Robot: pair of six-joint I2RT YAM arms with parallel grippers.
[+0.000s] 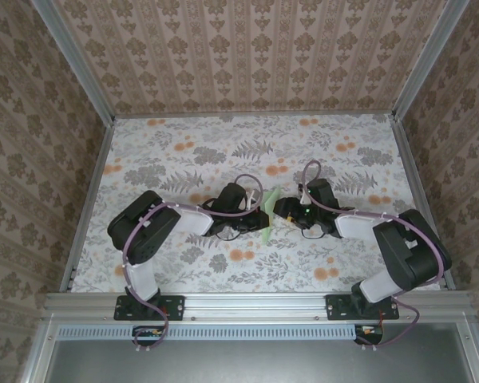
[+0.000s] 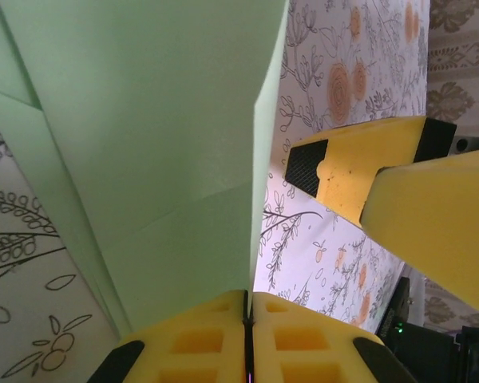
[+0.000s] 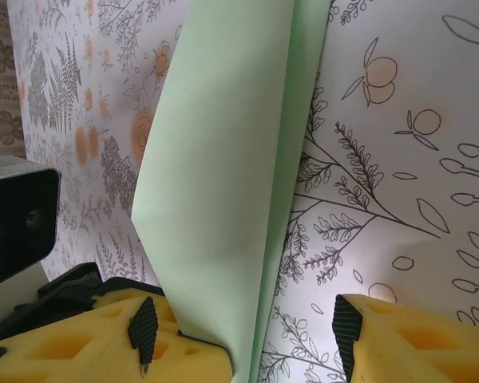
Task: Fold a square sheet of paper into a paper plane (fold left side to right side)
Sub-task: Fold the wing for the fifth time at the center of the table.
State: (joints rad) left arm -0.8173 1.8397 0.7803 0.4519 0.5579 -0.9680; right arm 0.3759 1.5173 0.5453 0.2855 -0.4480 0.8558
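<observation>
The pale-green paper plane (image 1: 270, 214) stands on edge at the table's middle, between the two arms. My left gripper (image 1: 254, 220) is shut on it: in the left wrist view the yellow fingertips (image 2: 199, 339) press together with the paper's (image 2: 144, 159) lower edge pinched in the seam. My right gripper (image 1: 284, 209) is open and straddles the folded sheet (image 3: 223, 175). The paper stands clear of its left finger (image 3: 144, 347), and the right finger (image 3: 407, 343) stands apart with printed cloth showing in the gap. The right gripper's fingers (image 2: 359, 167) also show close beside the paper.
The table is covered by a cloth (image 1: 184, 152) with grey fern and orange flower prints, framed by aluminium rails (image 1: 247, 302) and patterned walls. The left wrist's camera housing (image 3: 16, 215) sits close to the paper's left in the right wrist view.
</observation>
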